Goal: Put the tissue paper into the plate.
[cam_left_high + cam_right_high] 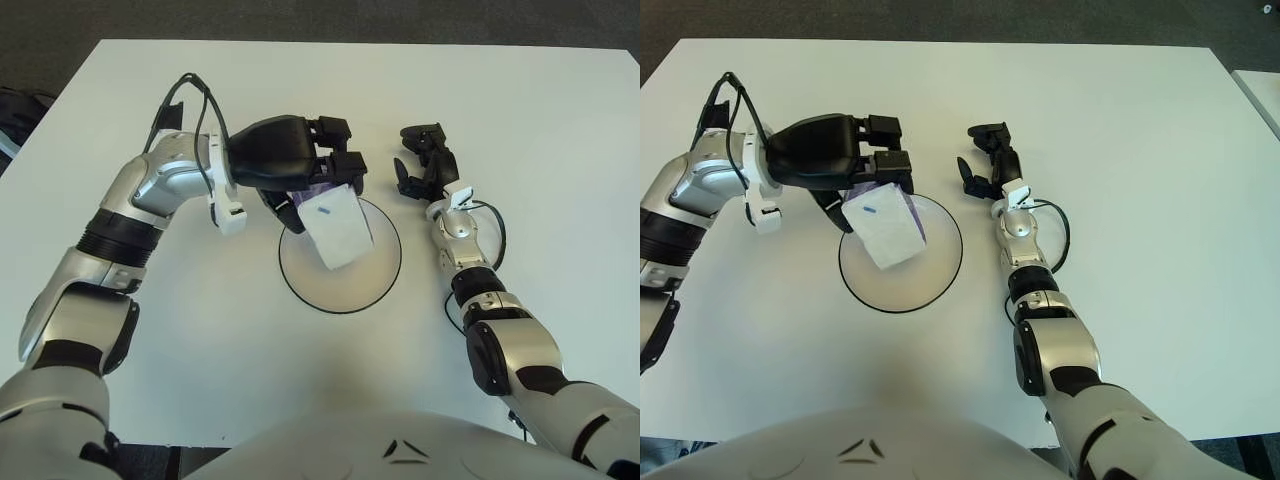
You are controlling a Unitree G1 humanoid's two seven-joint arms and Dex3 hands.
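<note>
The left hand (300,165), at centre-left of the frame, pinches the tissue paper (335,225) by its upper edge. The pack hangs below and slightly right of the fingers, its long axis running down and tilted toward lower right. It hangs over the upper half of the plate (340,298); contact with the plate cannot be confirmed. Release requires only a short descent. The right hand (420,160) shows just right of the plate, fingers loosely curled, holding nothing.
</note>
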